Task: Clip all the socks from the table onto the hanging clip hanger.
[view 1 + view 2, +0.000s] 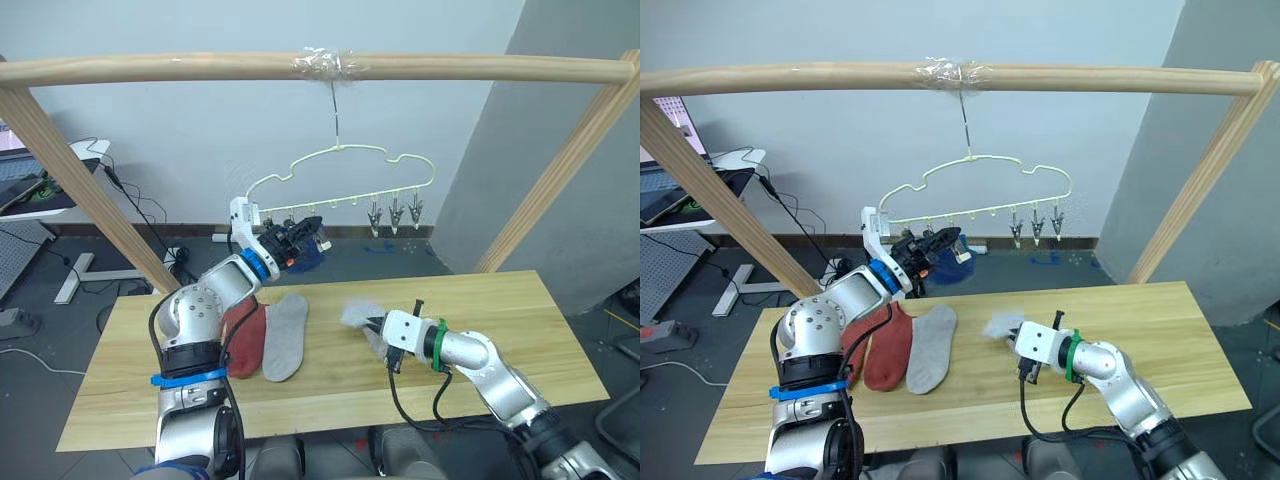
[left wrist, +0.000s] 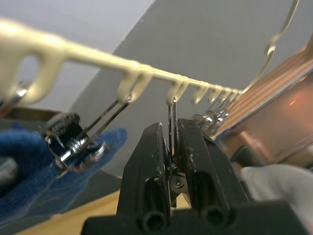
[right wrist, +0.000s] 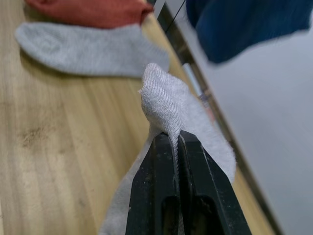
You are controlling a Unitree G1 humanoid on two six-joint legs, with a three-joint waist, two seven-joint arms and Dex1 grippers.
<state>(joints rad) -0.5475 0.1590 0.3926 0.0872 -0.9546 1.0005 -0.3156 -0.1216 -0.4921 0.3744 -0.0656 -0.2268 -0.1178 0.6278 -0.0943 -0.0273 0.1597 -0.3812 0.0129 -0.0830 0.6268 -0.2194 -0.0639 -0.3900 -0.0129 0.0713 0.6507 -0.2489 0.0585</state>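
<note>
Right claw (image 1: 376,328) pinches a grey sock (image 3: 168,110) low over the desk (image 1: 520,320); the clip (image 2: 172,147), squeezed in the left claw (image 1: 300,240), hangs toward eleven o'clock.

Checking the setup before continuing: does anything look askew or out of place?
The clip hanger hangs tilted, its left end pulled down where the left gripper squeezes a clip. Nothing else stands out.

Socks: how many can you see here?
5. Two rust-red socks and a flat grey sock lie on the table; the right gripper pinches another grey sock; a blue sock hangs from the clip hanger. More may be hidden.
</note>
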